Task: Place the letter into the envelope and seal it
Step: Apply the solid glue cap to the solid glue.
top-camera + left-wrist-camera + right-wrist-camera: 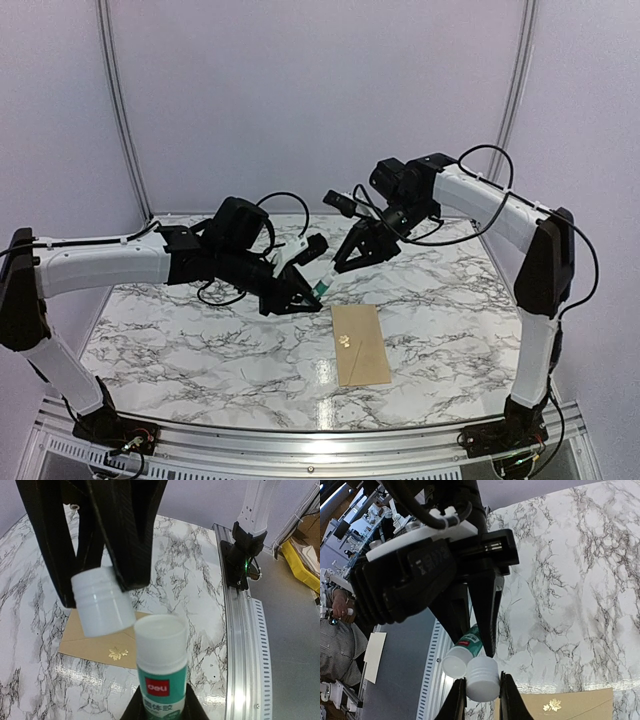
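**Glue stick and cap held apart above the envelope**

Nearest the camera, at the front edge, a metal rail (300,440) is seen, to which both arm bases are bolted. Just beyond it, the envelope (361,344) is laid flat on the marble table (200,340), a little right of centre, with one short end towards the rail. A small gold leaf mark (344,340) is borne on its upper face, near the middle of its left long edge. No gripper is touching the envelope.

Further back, above the table and beyond the envelope's far end, the two grippers are brought tip to tip. The left gripper (305,295) is closed on a glue stick (162,660) with a green label, which is gripped by its lower body so that its white top points away from the wrist. The right gripper (337,267) is closed on a white ribbed cap (482,679), pinched between its two fingers. The cap is held tilted, just beside the top of the stick and off it; whether the two touch cannot be told.
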Robot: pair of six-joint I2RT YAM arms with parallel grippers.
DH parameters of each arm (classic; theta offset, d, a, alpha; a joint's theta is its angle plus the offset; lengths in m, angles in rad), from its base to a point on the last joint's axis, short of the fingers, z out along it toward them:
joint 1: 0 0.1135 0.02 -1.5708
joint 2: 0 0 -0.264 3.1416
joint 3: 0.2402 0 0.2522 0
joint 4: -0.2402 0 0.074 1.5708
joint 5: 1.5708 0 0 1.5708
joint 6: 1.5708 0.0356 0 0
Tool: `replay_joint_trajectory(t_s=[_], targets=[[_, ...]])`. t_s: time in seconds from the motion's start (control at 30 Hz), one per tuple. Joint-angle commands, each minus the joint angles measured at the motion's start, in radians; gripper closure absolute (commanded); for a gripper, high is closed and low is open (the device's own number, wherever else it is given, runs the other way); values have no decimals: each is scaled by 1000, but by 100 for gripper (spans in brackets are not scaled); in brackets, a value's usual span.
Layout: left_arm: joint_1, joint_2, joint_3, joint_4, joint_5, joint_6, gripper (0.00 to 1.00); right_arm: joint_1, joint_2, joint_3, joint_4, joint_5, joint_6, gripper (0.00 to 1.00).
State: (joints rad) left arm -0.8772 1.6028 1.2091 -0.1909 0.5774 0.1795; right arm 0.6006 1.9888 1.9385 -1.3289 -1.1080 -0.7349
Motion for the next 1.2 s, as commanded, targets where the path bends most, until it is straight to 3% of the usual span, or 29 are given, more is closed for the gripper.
replay_joint_trajectory(t_s=[0.0, 0.93, 1.17], targets=[[-7, -13, 21, -15, -10, 11, 92, -27, -54, 38, 14, 0, 20, 86], [-7, 18, 55, -3, -45, -10, 92, 37, -77, -38, -44, 6, -54, 85], [-18, 46, 90, 12, -28, -26, 92, 41, -95, -45, 31, 59, 26, 85]])
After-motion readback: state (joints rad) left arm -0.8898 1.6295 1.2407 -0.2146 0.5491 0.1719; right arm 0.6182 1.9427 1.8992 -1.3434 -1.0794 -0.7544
